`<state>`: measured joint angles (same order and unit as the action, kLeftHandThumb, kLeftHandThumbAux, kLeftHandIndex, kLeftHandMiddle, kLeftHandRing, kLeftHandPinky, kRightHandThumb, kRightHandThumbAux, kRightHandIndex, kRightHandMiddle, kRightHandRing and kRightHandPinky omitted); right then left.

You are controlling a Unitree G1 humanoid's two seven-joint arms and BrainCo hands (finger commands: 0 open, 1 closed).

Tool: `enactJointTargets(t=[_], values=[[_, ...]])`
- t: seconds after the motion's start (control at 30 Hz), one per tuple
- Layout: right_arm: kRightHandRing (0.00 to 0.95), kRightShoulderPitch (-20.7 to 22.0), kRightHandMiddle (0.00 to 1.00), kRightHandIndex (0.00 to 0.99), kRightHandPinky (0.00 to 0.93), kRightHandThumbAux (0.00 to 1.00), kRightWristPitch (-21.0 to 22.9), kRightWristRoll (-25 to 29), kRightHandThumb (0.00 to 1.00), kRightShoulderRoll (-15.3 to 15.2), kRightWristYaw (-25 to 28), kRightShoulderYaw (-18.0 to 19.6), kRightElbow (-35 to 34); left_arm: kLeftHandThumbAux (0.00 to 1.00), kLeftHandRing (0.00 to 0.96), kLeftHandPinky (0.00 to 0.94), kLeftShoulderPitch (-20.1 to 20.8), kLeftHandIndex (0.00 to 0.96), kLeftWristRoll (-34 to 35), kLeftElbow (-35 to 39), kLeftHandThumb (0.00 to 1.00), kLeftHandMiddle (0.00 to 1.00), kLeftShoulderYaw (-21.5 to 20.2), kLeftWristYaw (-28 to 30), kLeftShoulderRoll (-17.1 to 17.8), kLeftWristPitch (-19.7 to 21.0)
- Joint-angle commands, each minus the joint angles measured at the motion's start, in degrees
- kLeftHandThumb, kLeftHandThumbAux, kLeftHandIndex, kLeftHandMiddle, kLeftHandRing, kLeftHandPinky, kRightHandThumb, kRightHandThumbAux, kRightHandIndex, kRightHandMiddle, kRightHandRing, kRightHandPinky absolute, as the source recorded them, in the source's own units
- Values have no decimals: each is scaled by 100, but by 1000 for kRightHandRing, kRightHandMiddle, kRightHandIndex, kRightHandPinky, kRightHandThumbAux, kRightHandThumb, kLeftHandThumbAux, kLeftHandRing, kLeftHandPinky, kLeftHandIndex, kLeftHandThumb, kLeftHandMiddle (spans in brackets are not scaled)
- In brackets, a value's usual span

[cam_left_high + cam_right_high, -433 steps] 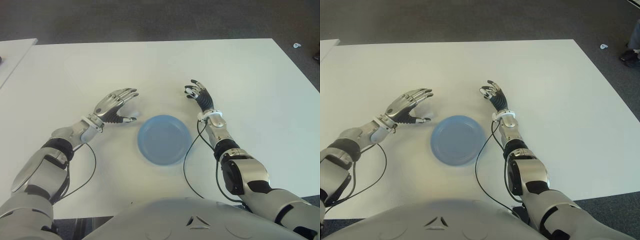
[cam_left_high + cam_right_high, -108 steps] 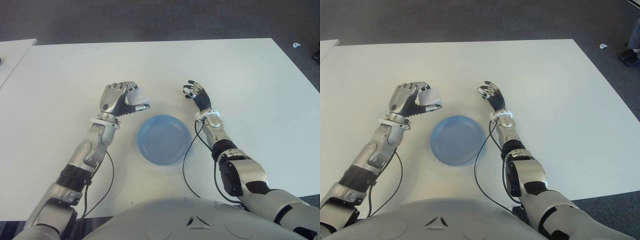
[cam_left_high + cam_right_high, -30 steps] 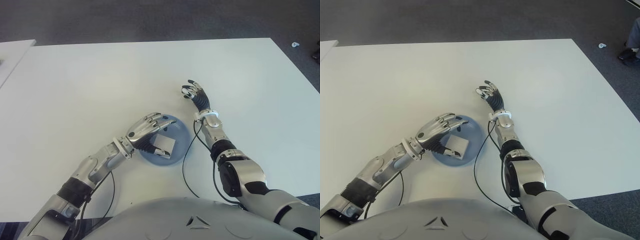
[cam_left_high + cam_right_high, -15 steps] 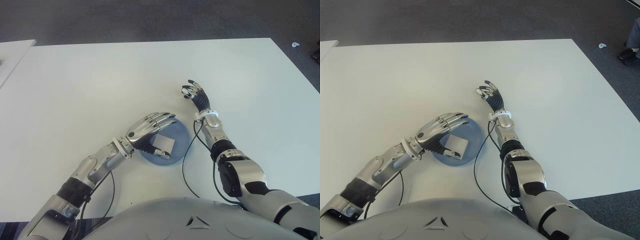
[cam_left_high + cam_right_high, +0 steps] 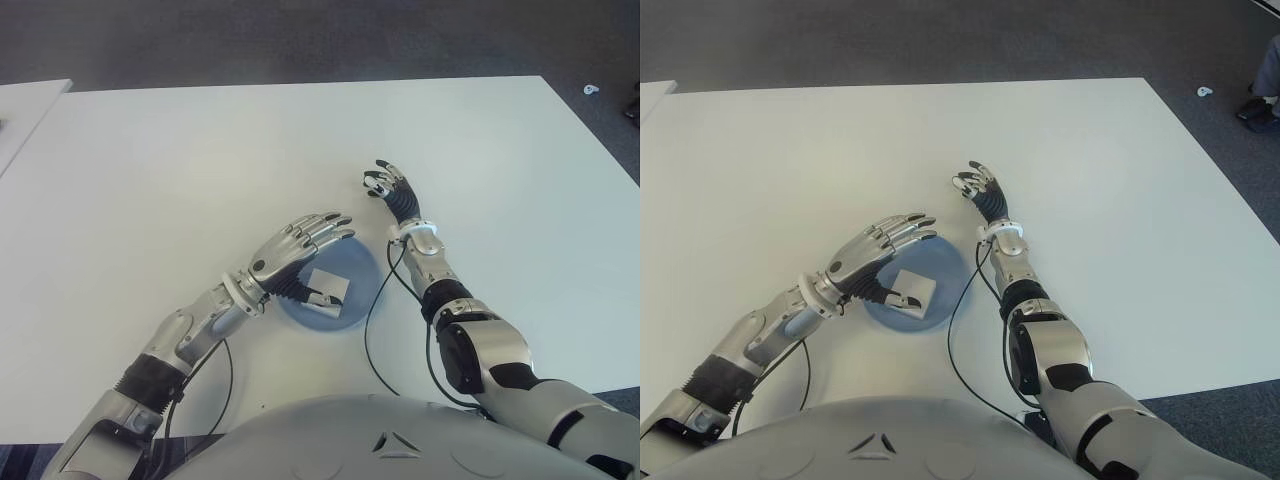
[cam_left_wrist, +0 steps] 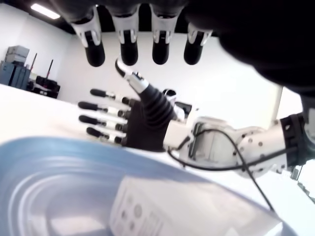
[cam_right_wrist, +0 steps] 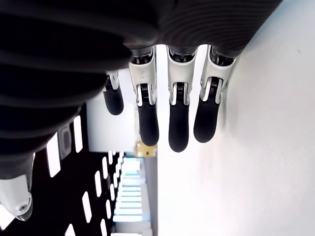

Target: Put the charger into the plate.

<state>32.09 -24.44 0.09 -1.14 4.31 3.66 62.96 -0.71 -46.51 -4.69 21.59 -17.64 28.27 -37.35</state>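
Observation:
The white block-shaped charger (image 5: pixel 325 288) lies inside the blue plate (image 5: pixel 356 263) near the table's front middle; it shows again in the left wrist view as a white block (image 6: pixel 147 211) on the plate's blue floor (image 6: pixel 59 187). My left hand (image 5: pixel 297 247) hovers just above the plate's left part with its fingers (image 6: pixel 129 46) stretched out and nothing in them. My right hand (image 5: pixel 390 187) stays beyond the plate's right side, fingers (image 7: pixel 177 118) loosely extended and holding nothing.
The white table (image 5: pixel 200 160) stretches around the plate. A black cable (image 5: pixel 372 330) loops on it beside the right forearm. A second white table edge (image 5: pixel 25 100) shows at far left, and dark carpet (image 5: pixel 300 40) lies beyond.
My left hand has opened and lifted slightly off the charger, which now lies free in the plate. The right hand has not moved.

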Motion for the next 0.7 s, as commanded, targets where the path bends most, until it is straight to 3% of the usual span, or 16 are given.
enactJointTargets(t=[0.03, 0.13, 0.2, 0.3, 0.4, 0.53, 0.7], values=[[308, -394, 299, 137, 312, 552, 389, -16, 67, 58, 31, -10, 286, 428, 118, 119, 320, 135, 688, -661, 361, 149, -272, -59, -109, -268], [310, -394, 301, 139, 316, 550, 390, -13, 64, 57, 29, -6, 284, 438, 150, 154, 455, 142, 1203, -935, 365, 177, -371, 161, -168, -418], [311, -394, 302, 140, 317, 549, 390, -12, 63, 56, 29, -5, 284, 443, 162, 171, 479, 142, 1980, -1007, 366, 186, -421, 652, -238, -372], [312, -393, 304, 141, 314, 549, 401, -14, 60, 53, 29, -5, 281, 465, 170, 179, 703, 134, 4024, -1192, 346, 185, -755, 1849, -423, 186], [310, -396, 304, 139, 309, 551, 409, -13, 57, 50, 39, -7, 270, 488, 145, 137, 1098, 106, 5250, -1786, 290, 152, -1271, 2477, -780, 585], [309, -388, 303, 137, 307, 558, 406, -16, 53, 50, 33, -10, 278, 538, 74, 64, 1333, 33, 6249, -2199, 188, 79, -1793, 2858, -1242, 927], [303, -388, 296, 141, 302, 569, 393, -19, 44, 51, 29, -13, 276, 588, 13, 11, 1785, 4, 7044, -3285, 111, 16, -2573, 3493, -1463, 1267]])
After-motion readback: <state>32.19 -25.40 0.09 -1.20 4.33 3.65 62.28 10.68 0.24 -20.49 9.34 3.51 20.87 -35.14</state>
